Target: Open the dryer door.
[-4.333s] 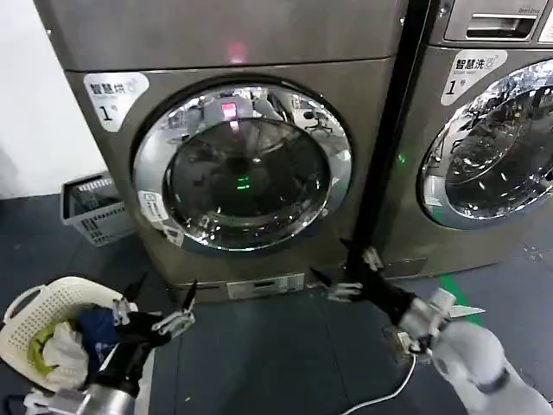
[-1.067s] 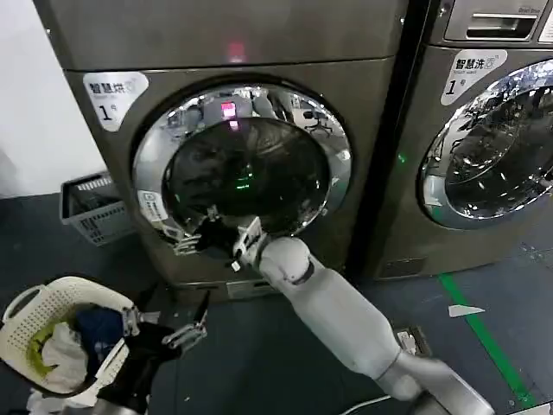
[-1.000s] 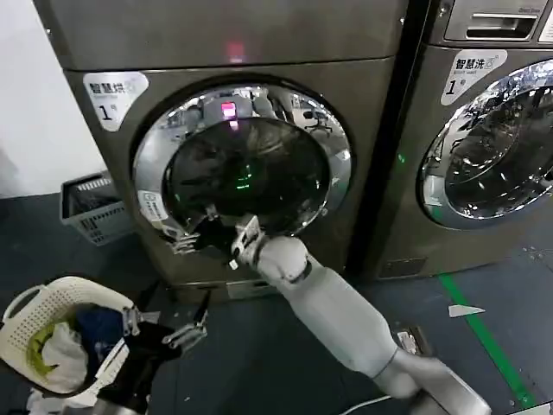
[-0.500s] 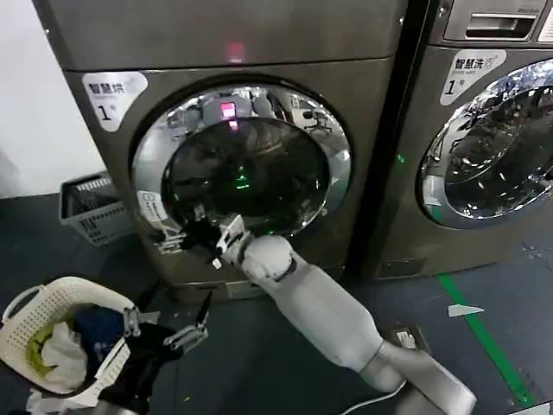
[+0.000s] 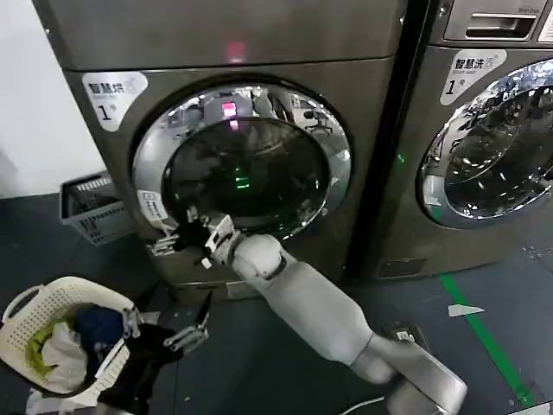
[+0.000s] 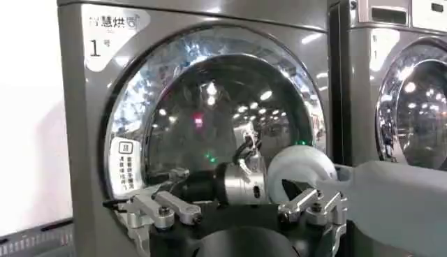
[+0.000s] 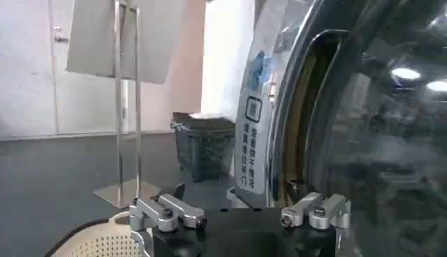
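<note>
Grey basket (image 5: 91,210) beside dryer door (image 5: 242,164), right pincer (image 5: 177,239) at its rim.

— What colours on the dryer door (image 5: 242,167)?
— Mirror-chrome ring, dark glass with a green and a pink glint; white sticker (image 5: 153,208) just beside the silver fingers (image 5: 164,245).
— And near the other fingers (image 5: 197,328)?
— Cream basket (image 5: 34,303), dark floor (image 5: 285,363).

The right gripper (image 5: 177,239), fingers spread, sits at the lower-left chrome ring of the large round glass dryer door (image 5: 242,169), while the left gripper (image 5: 168,324) hangs well below it.
</note>
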Tool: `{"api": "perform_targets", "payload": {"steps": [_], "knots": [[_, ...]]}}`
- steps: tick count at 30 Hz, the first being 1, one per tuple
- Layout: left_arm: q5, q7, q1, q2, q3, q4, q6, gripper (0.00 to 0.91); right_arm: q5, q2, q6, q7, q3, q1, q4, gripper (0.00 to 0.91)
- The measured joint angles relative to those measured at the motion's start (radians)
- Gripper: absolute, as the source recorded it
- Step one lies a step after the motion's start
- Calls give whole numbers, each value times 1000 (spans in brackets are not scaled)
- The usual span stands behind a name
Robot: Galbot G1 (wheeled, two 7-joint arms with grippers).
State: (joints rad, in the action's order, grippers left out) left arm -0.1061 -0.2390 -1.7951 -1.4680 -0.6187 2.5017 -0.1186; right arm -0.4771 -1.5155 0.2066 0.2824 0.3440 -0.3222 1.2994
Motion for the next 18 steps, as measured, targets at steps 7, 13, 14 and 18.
{"api": "perform_targets", "payload": {"steps": [7, 13, 14, 18], "knots": [[14, 0, -9, -6, 6, 3, 6, 907, -4, -13, -8, -4, 16, 21, -25, 907], [14, 0, -9, -9, 7, 9, 6, 907, -4, -32, -13, -11, 18, 28, -44, 907], [14, 0, -9, -10, 9, 9, 6, 907, -4, -35, -16, -11, 20, 30, -47, 907], [16, 0, -12, -13, 11, 12, 6, 907, -4, -45, -17, -13, 20, 33, -56, 907]]}}
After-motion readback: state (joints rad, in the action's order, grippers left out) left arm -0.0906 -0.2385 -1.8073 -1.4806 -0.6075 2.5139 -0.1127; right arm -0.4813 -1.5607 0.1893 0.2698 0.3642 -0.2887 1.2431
